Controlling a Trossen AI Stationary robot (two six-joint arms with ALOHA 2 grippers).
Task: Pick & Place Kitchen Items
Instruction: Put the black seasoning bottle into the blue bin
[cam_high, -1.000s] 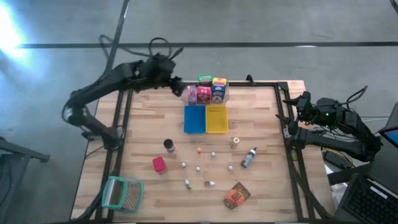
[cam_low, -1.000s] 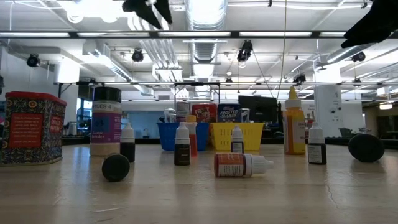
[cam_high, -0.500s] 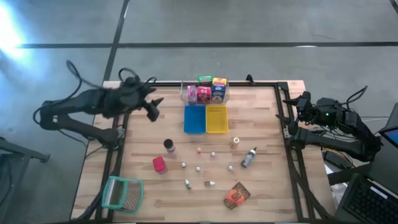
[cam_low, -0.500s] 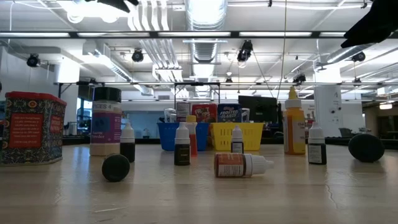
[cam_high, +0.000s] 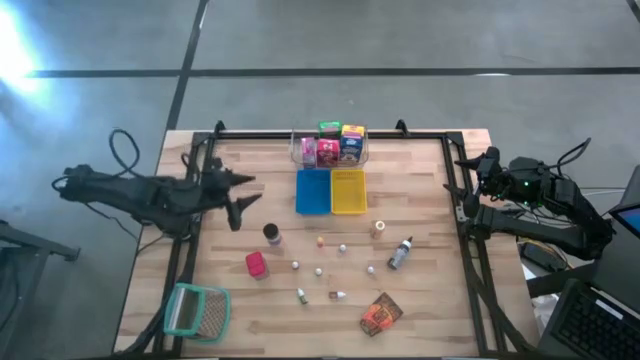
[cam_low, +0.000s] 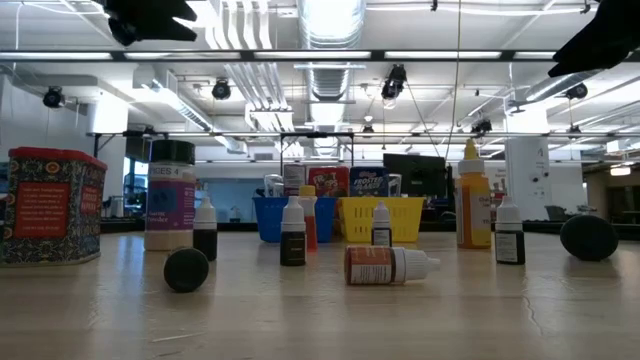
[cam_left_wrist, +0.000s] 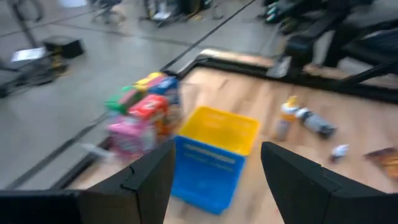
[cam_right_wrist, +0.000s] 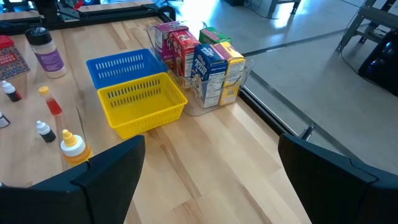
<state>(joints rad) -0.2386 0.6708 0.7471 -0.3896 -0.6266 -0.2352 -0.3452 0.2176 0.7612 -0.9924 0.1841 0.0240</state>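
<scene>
Groceries lie scattered mid-table, a red can (cam_high: 256, 264) near a dark jar (cam_high: 271, 233), labels too small to read, while the left gripper (cam_high: 240, 197), fingers spread apart, hovers empty beside the blue tray (cam_high: 312, 191).

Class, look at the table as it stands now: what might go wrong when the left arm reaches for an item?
The left pincer is open near the dark jar and red can, which stand close together; taking one may topple the other. The small bottles look easy to tip.
</scene>
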